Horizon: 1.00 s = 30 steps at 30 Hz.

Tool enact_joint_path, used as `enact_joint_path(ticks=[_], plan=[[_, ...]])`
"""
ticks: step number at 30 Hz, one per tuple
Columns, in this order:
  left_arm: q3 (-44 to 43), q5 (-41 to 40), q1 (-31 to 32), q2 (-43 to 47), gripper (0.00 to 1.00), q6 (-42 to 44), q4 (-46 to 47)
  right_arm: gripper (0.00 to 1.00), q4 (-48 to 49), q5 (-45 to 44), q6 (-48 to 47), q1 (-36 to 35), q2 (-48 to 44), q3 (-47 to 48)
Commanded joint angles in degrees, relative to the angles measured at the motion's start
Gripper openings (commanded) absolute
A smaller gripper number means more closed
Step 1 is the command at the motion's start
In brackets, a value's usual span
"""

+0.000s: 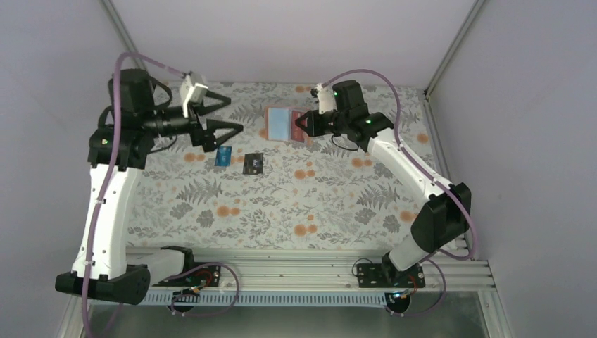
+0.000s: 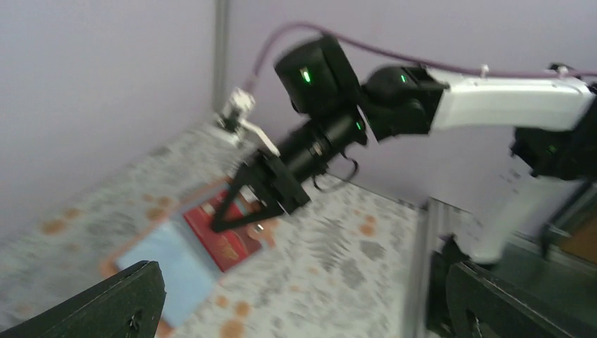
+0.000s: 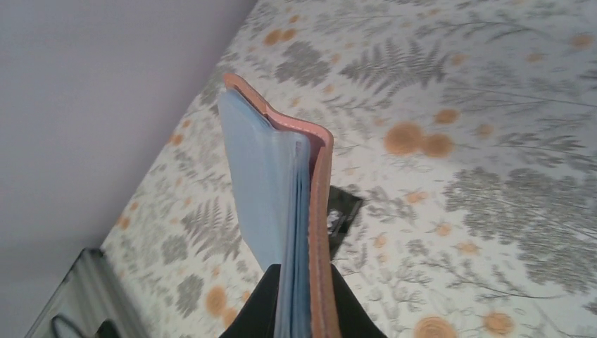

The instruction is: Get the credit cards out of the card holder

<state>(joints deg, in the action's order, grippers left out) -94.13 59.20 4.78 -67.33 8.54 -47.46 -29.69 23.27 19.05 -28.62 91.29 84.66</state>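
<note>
The card holder (image 1: 279, 121) is hanging open above the tabletop (image 1: 317, 204), and the right tool (image 1: 308, 125) is pinching its edge beside the red card (image 2: 224, 243). The blue card (image 1: 223, 156) and black card (image 1: 253, 163) are lying flat just beneath the left tool (image 1: 236, 115), whose jaws are standing spread and holding nothing.

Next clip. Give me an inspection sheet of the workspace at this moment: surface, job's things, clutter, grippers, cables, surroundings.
Surface: table cover with fern and orange flower print.
Job's things: card holder open, light blue inside showing; blue card and black card lying out on the cover; red card at the holder, in or out of its pocket unclear.
Clutter: nothing seen.
Grippers: left gripper open, empty; right gripper shut on the card holder's edge.
Cables: purple cables looped along both arms.
Surroundings: pale walls; metal rail at near edge.
</note>
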Motion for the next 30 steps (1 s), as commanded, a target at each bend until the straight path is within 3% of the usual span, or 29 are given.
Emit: enact_joint_path(ticks=[1,4,9,13,17,26,30], plan=[[7.31,5.29,2.29,0.82,1.00,1.83,-4.66,0.04,3.82,10.48,-2.44,-1.47,-3.53,-0.98],[8.48,5.99,4.64,-0.57,0.96,2.20,-3.43,0.04,4.33,12.91,-3.41,-1.66,-3.25,0.13],[3.86,5.19,9.09,-8.07,0.80,2.01,-1.17,0.04,9.45,18.03,-2.61,-1.98,-3.88,0.15],[4.47,1.47,13.65,-12.02,0.61,0.27,1.23,0.04,13.47,19.17,-1.91,-2.23,-4.72,-0.42],[3.37,2.23,14.02,-15.62,0.52,0.78,2.07,0.04,15.19,19.95,-2.52,-2.23,-5.64,-0.63],[1.98,-0.32,13.81,-17.46,0.49,6.40,3.36,0.04,18.37,23.81,-4.13,-2.11,-7.67,-1.83],[-0.45,-0.86,13.76,-17.88,0.43,9.01,1.52,0.04,19.18,26.57,-6.43,-2.14,-8.64,-2.54]])
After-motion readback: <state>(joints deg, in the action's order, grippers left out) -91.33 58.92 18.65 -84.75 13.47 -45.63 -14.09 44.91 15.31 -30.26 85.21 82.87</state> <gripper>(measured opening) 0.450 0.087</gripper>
